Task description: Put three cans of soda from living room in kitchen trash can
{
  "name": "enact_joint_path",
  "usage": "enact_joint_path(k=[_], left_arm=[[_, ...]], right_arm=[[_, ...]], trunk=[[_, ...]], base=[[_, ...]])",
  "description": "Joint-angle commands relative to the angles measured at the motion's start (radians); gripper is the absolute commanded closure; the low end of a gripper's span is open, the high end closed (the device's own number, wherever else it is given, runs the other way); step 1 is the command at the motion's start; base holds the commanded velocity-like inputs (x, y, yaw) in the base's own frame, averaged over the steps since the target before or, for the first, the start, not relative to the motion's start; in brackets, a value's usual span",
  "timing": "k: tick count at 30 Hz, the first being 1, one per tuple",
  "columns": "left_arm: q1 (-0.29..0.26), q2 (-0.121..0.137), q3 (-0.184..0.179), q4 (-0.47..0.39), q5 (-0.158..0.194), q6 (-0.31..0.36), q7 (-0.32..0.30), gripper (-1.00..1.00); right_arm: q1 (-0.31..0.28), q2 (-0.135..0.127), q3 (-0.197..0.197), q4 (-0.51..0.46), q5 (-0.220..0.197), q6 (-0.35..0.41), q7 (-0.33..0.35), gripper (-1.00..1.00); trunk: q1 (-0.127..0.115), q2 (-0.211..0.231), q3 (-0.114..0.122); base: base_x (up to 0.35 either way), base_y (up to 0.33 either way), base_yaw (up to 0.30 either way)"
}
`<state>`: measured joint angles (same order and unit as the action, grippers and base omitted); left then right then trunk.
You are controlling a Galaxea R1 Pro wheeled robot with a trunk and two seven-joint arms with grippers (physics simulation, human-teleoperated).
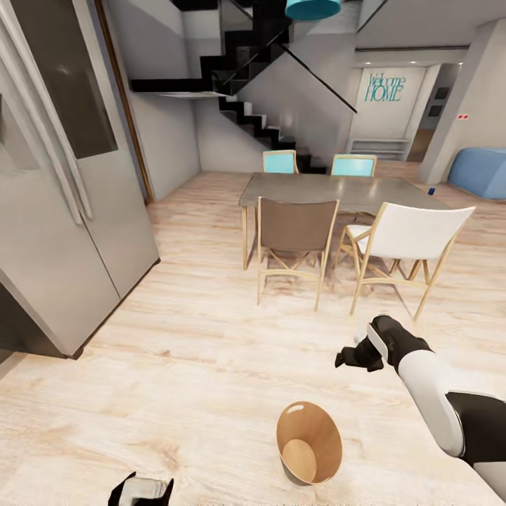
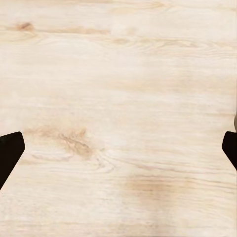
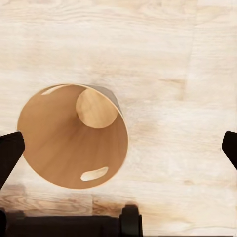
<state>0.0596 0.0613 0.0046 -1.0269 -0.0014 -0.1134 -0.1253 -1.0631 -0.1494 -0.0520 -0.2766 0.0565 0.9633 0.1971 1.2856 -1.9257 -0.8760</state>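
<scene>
Tash can [image 1: 309,443] stood upright on pale wood floor [image 1: 197,365], just in front of robot, brown inside bare (handle slot visible near rim in right wrist view [image 3: 74,138]). Right tool [image 1: 349,357] hovered above and beyond can, fingers spread wide apart, holding nothing. Left tool [image 1: 140,490] low at near edge of head view, over bare floor; fingers [image 2: 10,153] apart, nothing between. Fridge [image 1: 63,176] stood at left. Dining desk [image 1: 337,190] with four chairs [image 1: 295,232] farther ahead, staircase [image 1: 246,70] behind.
</scene>
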Motion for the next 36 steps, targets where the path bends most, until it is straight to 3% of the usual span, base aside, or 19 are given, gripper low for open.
enact_joint_path(k=[1, 4, 8, 12, 24, 36], left_arm=[[-0.025, 0.000, 0.000, -0.005, 0.000, 0.041, 0.000, -1.00], [-0.154, -0.001, 0.000, -0.016, 0.003, 0.226, -0.003, -1.00], [-0.268, -0.002, -0.001, 0.003, 0.002, 0.324, -0.006, -1.00], [-0.338, -0.006, -0.002, 0.026, 0.003, 0.370, -0.007, -1.00], [-0.378, -0.001, 0.000, 0.143, 0.003, 0.435, -0.042, -1.00], [-0.380, -0.001, -0.001, 0.179, 0.001, 0.479, -0.047, -1.00]], right_arm=[[0.003, 0.000, 0.000, 0.000, -0.001, 0.000, 0.000, -1.00], [0.011, 0.000, 0.000, 0.000, -0.001, 0.000, 0.001, -1.00], [0.019, 0.001, 0.000, 0.001, -0.001, -0.001, -0.001, -1.00], [0.028, 0.001, 0.000, 0.000, -0.002, -0.002, -0.001, -1.00], [0.049, 0.006, 0.000, 0.001, -0.003, -0.006, -0.003, -1.00], [0.071, 0.006, 0.000, 0.001, -0.004, -0.032, -0.002, -1.00]], trunk=[[0.004, -0.007, -0.005], [0.015, -0.028, -0.019], [0.031, -0.056, -0.038], [0.046, -0.084, -0.057], [0.092, -0.168, -0.113], [0.138, -0.252, -0.170]], base=[[0.000, 0.000, 0.000], [0.000, 0.000, 0.000], [0.000, 0.000, 0.000], [0.000, 0.000, 0.000], [0.000, 0.000, 0.000], [0.000, 0.000, 0.000]])
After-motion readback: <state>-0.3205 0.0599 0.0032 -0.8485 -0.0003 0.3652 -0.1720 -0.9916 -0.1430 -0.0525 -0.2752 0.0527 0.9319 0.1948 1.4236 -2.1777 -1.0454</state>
